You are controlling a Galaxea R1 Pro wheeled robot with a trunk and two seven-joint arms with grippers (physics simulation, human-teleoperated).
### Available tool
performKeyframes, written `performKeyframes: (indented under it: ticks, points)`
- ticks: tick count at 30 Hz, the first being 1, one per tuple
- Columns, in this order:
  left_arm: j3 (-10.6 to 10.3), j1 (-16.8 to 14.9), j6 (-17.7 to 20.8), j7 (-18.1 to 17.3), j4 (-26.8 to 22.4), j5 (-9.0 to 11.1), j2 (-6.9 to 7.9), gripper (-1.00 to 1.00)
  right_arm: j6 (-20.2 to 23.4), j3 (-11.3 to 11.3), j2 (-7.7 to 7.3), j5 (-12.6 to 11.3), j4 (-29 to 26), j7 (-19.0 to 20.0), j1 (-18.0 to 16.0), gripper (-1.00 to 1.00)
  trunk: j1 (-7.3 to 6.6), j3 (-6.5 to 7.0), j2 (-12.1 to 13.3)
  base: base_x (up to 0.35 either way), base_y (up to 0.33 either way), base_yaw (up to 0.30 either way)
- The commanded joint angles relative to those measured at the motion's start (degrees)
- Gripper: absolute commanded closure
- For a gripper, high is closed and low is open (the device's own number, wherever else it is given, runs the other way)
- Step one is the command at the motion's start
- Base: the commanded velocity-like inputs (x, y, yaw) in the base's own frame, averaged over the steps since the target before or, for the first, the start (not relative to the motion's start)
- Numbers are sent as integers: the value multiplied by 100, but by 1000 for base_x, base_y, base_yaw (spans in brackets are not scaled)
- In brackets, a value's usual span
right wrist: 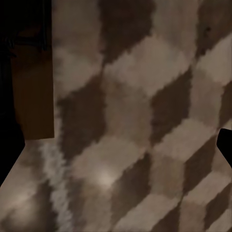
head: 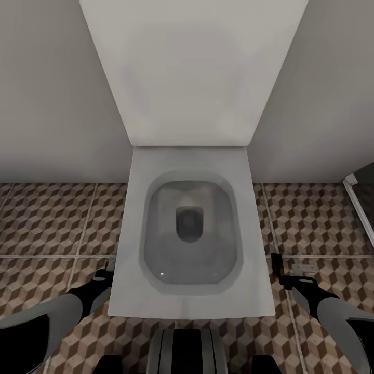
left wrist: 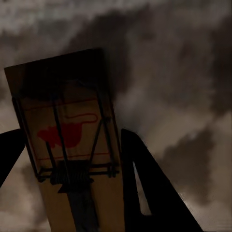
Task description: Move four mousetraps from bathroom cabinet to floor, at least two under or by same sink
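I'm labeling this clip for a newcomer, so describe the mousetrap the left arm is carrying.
Start at the white toilet on the cube-patterned bathroom floor; the left pincer hangs beside its bowl. Between that pincer's dark fingers sits the mousetrap, a flat tan wooden rectangle with a dark wire bar and a red mark.

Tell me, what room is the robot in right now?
It looks like a bathroom. A white toilet with its lid up sits right in front of the robot, against a plain wall, and the bathroom floor is tiled in a brown and beige cube pattern.
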Motion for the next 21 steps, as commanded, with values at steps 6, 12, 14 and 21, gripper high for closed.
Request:
performKeyframes:
  ticks: [6, 12, 14, 21]
  points:
    - [-44, 90, 92, 32, -19, 81, 1, -100, 26, -1, -2, 7, -7, -17, 0, -100, -9, 85, 5, 0, 0, 0]
    - [-44, 90, 319, 32, -19, 1166, 0, -100, 26, -2, -3, 8, -6, -21, 0, -100, -25, 218, 13, 0, 0, 0]
    - [-44, 90, 321, 32, -19, 1166, 0, -100, 23, -1, -3, 8, -8, -22, 0, -100, -30, 262, 16, 0, 0, 0]
    - [-44, 90, 325, 32, -19, 1168, -1, -100, 20, -4, -4, 7, -11, -22, 0, -100, -48, 417, 25, 0, 0, 0]
